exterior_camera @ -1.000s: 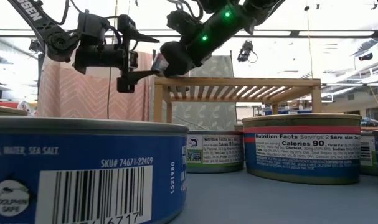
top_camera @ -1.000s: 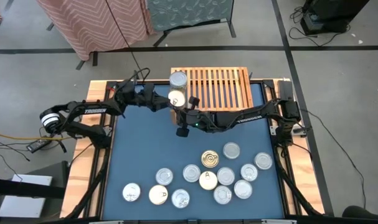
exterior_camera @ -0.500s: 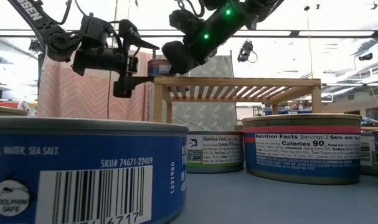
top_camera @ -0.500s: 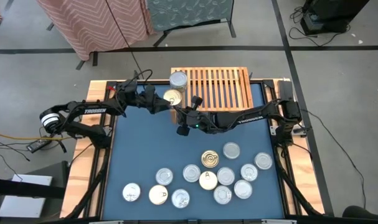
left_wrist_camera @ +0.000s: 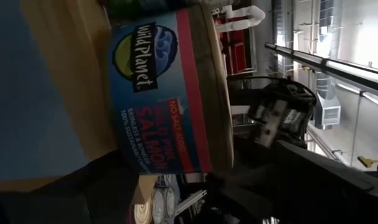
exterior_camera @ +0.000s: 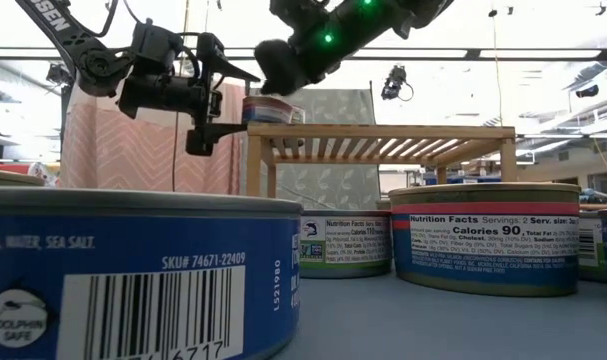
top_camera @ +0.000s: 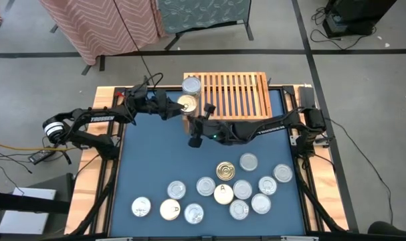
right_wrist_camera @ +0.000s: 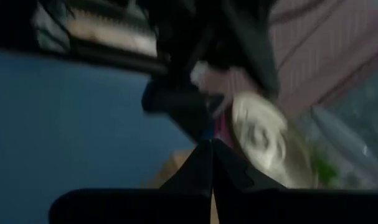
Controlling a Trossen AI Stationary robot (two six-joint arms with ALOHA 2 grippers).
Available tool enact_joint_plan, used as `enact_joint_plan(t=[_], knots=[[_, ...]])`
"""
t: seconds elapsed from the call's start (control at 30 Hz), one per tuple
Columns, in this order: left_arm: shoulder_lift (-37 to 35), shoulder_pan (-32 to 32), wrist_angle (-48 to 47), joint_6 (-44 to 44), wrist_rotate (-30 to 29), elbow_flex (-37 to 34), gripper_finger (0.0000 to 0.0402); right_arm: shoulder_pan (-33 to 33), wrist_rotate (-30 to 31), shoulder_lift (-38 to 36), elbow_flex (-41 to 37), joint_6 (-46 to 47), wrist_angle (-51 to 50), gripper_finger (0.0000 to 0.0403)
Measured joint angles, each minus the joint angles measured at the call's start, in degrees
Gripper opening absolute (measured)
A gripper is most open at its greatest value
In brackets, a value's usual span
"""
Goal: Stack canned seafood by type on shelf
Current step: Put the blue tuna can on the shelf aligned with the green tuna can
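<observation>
1. Reading "Wild Planet", "NO SALT ADDED" and "SALMON" on the blue can [left_wrist_camera: 167, 93] with a red band, filling the left wrist view; smaller print below not legible.
2. Sitting on the shelf's [top_camera: 239, 94] front-left corner, that same can [top_camera: 186, 104], gold top up, just in front of a silver-topped can [top_camera: 191, 86] on the slats.
3. Standing wide open at the shelf's left edge, the left gripper [top_camera: 170, 107], fingers to either side of the gold-topped can; contact not determinable, since the low view shows the fingers [exterior_camera: 223, 97] just left of the can [exterior_camera: 271, 109].
4. Hovering off the shelf's front edge, the right gripper [top_camera: 195, 138], fingers closed together and holding nothing; blurred in its own wrist view, showing only the pinched fingertips [right_wrist_camera: 212, 163] and a gold can top beyond.
5. Lying in a loose cluster on the blue table [top_camera: 149, 161] near the front, about a dozen cans [top_camera: 219, 191], mostly silver-topped, a few gold or cream.
6. Reading on the nearest can [exterior_camera: 133, 275] in the low view: "WATER, SEA SALT.", "SKU# 74671-22409", "L521980", "DOLPHIN SAFE", with a barcode; cut off at the frame's left and bottom.
7. Reading on the red-banded can [exterior_camera: 483, 238]: "Nutrition Facts", "Calories 90"; remaining print too small.
</observation>
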Motion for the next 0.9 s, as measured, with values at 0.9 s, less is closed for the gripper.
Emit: enact_joint_plan(t=[0.9], knots=[[0.02,-0.96,2.19,-0.13,3.53,0.0,0.0363,-3.76,4.61,-0.28,0.28,-3.62,-4.9,0.0007]])
